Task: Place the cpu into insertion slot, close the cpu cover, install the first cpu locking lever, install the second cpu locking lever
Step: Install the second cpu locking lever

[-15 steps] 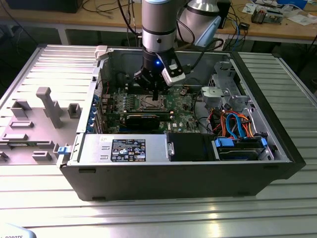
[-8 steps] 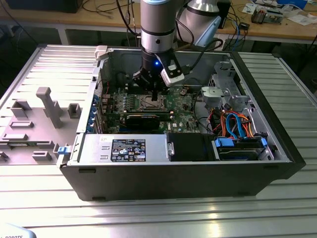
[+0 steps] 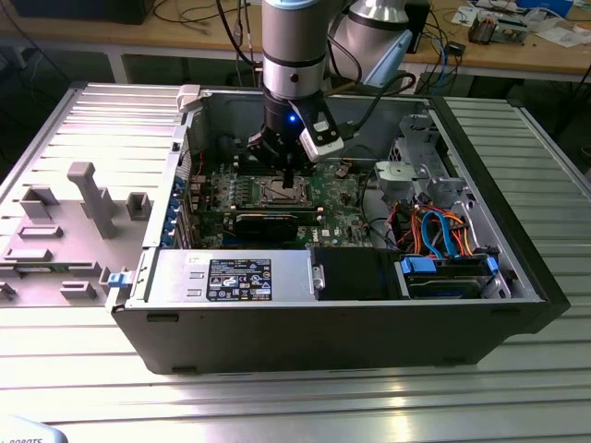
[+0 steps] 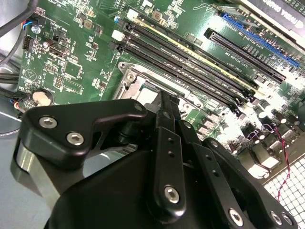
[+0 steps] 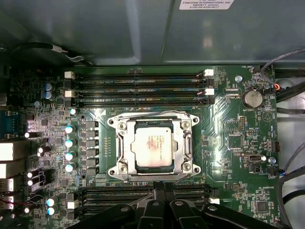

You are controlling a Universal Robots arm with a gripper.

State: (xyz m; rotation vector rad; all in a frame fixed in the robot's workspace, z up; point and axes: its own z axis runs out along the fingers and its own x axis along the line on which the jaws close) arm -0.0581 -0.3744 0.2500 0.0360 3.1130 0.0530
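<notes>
- We are looking into an open dark-grey desktop computer case [image 3: 332, 323] lying on its side on a ribbed metal table [image 3: 369, 397]. The silver-and-black robot arm [image 3: 294, 55] is reaching straight down into it.
- The black gripper [image 3: 288, 180] is hanging just above the socket area of the green motherboard [image 5: 228, 143] – in the exterior view it is sitting right over the socket.
- Tool state: in the second wrist view the two slim black fingers [image 4: 164, 124] are lying pressed together, no gap between them and nothing between them. The first wrist view is showing the same – finger tips [image 5: 159, 188] meeting just beside the socket's edge, over the nearer bank of long black memory slots [image 5: 143, 193].
- The cpu [image 5: 151, 147], a flat square chip with a silver-grey metal top, is already sitting in the insertion slot [image 5: 125, 149], the square dark-framed socket amid the board.
- The cpu cover [image 5: 183, 143], a thin metal frame plate with a central window, is lying down around the chip; the chip top is showing through the window.
- We cannot tell from these views whether the thin wire locking levers along the socket edges are latched.
- Second bank of memory slots [image 5: 138, 88] is running on the far side of the socket; a round silver coin battery [image 5: 251, 98] is sitting near the board's corner.
- A grey plastic parts tray [image 3: 65, 231] is lying on the exterior view's left, beside the case.
</notes>
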